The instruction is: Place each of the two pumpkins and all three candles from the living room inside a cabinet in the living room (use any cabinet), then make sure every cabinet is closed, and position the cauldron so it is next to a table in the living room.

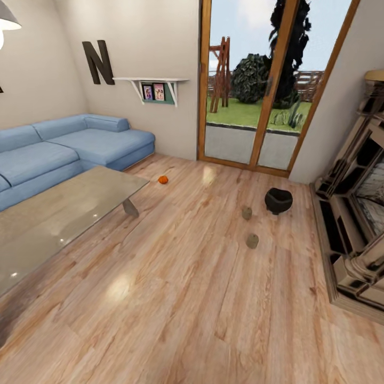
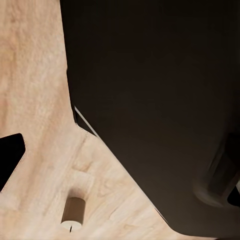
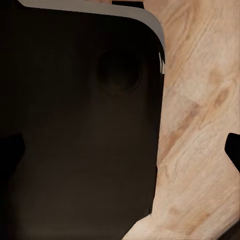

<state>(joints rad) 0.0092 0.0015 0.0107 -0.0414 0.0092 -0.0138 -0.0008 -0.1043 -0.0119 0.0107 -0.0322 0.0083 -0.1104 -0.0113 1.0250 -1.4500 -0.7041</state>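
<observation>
Wide bare floor [image 1: 176, 298] around cauldron [image 1: 278, 200], candles [image 1: 252, 240]

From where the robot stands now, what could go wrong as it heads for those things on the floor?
Two candles lie loose on the floor close to the cauldron; driving in could knock or scatter them. A third candle lies right beside the robot's dark base, easy to run over. The pumpkin sits near the glass table, which the robot might bump.
</observation>
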